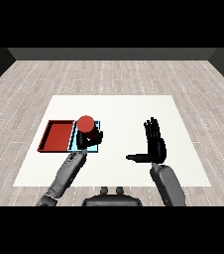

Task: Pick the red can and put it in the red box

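The red can (86,125) is seen left of the frame's centre, held by the left hand (93,138), whose black fingers are curled round its dark lower body. It sits over the light blue tray (97,147), close to the edge shared with the red tray (57,135), which lies further left. Whether the can is lifted or resting on the blue tray cannot be told from this view.

The main risk is judged to be a release in the wrong tray: the can is above the blue one, and only a short move toward the frame's left separates it from the red one. If carried low, its base could catch on the raised rims between the 2 trays and be tipped. The hand also hides most of the can's side, so the placement would be hard to check.

The can is tilted, with the round red top facing up toward the viewer.

The right hand (154,142) is held open at centre right, fingers straight, thumb out, holding nothing above the white surface (134,106).
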You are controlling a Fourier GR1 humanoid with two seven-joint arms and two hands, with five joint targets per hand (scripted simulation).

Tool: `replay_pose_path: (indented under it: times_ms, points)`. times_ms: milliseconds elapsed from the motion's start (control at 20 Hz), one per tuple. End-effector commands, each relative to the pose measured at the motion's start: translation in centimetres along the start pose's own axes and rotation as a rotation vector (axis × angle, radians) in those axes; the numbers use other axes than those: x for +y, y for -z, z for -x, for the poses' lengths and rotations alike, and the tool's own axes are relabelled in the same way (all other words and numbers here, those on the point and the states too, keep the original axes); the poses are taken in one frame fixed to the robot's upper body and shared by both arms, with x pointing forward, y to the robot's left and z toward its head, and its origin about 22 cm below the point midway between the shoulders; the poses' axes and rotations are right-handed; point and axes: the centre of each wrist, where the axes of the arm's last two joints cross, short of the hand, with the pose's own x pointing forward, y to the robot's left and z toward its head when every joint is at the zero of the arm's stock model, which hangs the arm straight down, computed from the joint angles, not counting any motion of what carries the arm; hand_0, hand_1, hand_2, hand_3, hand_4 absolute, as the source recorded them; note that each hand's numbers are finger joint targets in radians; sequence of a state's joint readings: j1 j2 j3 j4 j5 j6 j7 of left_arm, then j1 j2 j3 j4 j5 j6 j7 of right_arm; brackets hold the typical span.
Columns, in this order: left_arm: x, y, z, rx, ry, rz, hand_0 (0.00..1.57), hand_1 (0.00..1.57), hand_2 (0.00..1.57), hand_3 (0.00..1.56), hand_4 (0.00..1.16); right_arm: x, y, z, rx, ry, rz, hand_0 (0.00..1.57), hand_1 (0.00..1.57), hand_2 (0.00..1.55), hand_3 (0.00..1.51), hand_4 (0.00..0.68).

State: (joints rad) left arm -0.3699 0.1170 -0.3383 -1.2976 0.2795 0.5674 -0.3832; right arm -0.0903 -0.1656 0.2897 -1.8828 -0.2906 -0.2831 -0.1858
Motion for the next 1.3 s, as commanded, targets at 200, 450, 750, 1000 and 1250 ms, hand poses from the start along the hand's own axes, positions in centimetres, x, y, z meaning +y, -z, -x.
replay_pose_path:
  times_ms: [200,450,750,1000,1250]
  points:
    - [7.5,3.3,-1.8,-0.009,0.178,-0.1,1.57,1.57,1.57,1.49,1.12,-5.4,-2.9,-0.3,0.043,-0.064,0.091,0.0,0.0,0.0,0.0,0.0]
    - [14.5,4.8,-3.1,0.092,0.401,-0.143,1.57,1.57,1.54,1.47,1.13,-6.8,-2.7,0.2,0.07,-0.049,0.134,0.0,0.0,0.0,0.0,0.0]
    - [20.3,3.6,3.3,0.358,0.619,-0.188,1.57,1.57,1.56,1.49,1.06,-6.5,-2.7,2.1,0.1,-0.069,0.133,0.0,0.0,0.0,0.0,0.0]
    - [25.5,2.3,5.1,0.582,0.762,-0.24,1.57,1.57,1.53,1.42,1.0,-7.0,-3.3,3.4,0.067,-0.06,0.144,0.0,0.0,0.0,0.0,0.0]
    - [24.8,4.7,5.7,0.751,0.83,-0.241,0.63,0.63,0.6,0.0,0.77,-7.8,-1.3,4.2,0.109,-0.09,0.125,0.0,0.0,0.0,0.0,0.0]
